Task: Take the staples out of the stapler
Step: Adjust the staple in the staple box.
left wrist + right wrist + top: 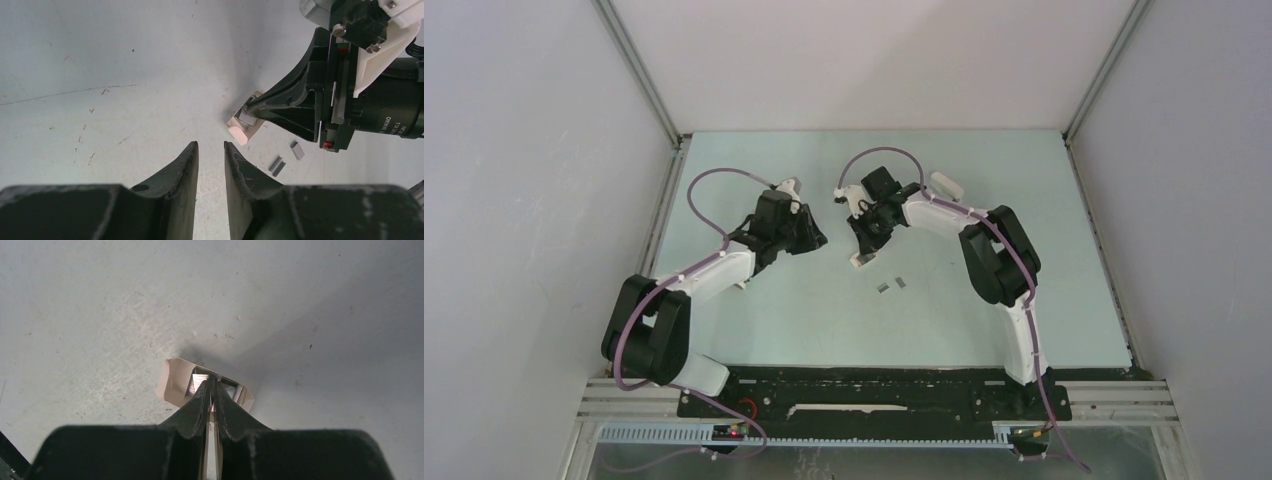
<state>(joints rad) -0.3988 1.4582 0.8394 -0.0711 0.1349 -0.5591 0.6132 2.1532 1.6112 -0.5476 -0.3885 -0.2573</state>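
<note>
A small pale pinkish box-shaped holder (172, 385) lies open at mid-table (861, 262), with silvery staples (196, 383) inside. I cannot tell whether this is the stapler. My right gripper (212, 377) points down into it, its fingers nearly together and pinching a thin grey strip (245, 118). Two loose staple strips (277, 165) (297, 150) lie on the table just in front of the holder (883, 288). My left gripper (211, 145) hovers left of the holder (821, 240), open a narrow way with nothing between its fingers.
A white oblong thing (946, 185) lies on the table behind the right arm; it could be a stapler. The pale green tabletop (984, 310) is walled by white panels at the left, back and right.
</note>
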